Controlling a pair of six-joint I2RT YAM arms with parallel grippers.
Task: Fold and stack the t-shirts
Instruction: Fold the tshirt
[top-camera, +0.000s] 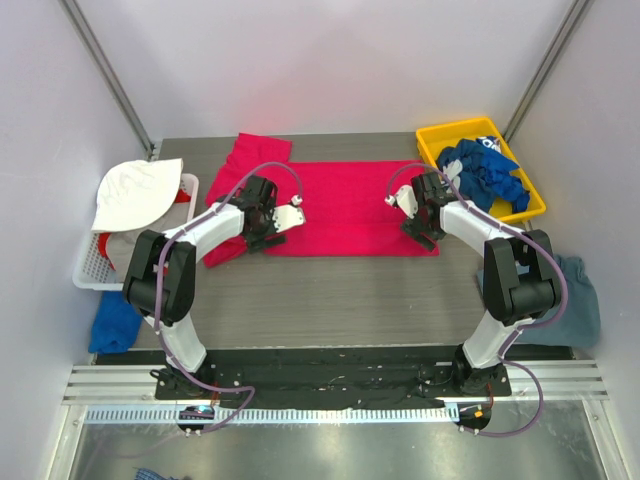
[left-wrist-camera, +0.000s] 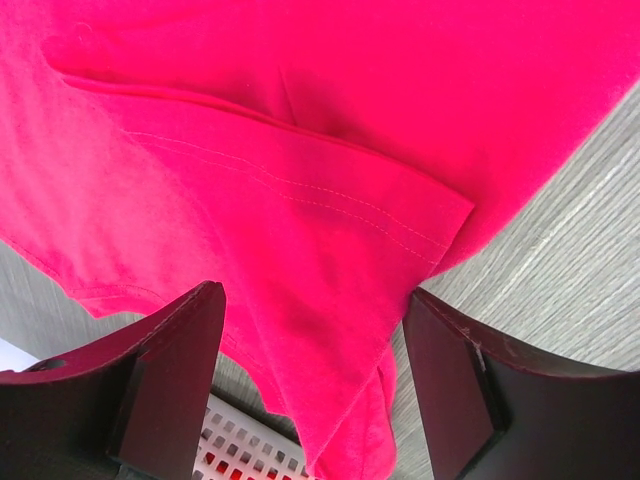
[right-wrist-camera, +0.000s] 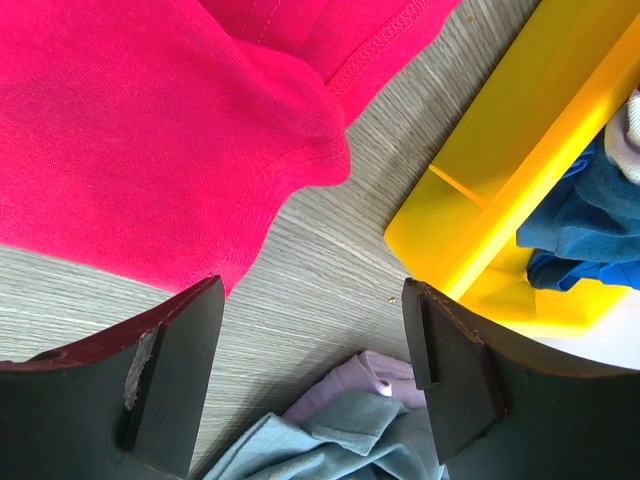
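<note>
Two grippers hang with jaws spread: left gripper (left-wrist-camera: 310, 330) over the left sleeve of the pink shirt (top-camera: 345, 205), right gripper (right-wrist-camera: 310, 330) just off its near right corner. Spread across the middle of the table (top-camera: 330, 300), the shirt probably folds best if, once the sleeve is tucked in, both pinch matching edges and lift together, clear of the far-right bin (top-camera: 450, 128).

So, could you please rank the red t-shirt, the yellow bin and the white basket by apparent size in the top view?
Largest: red t-shirt.
Then yellow bin and white basket, unranked: the basket is partly covered.
</note>
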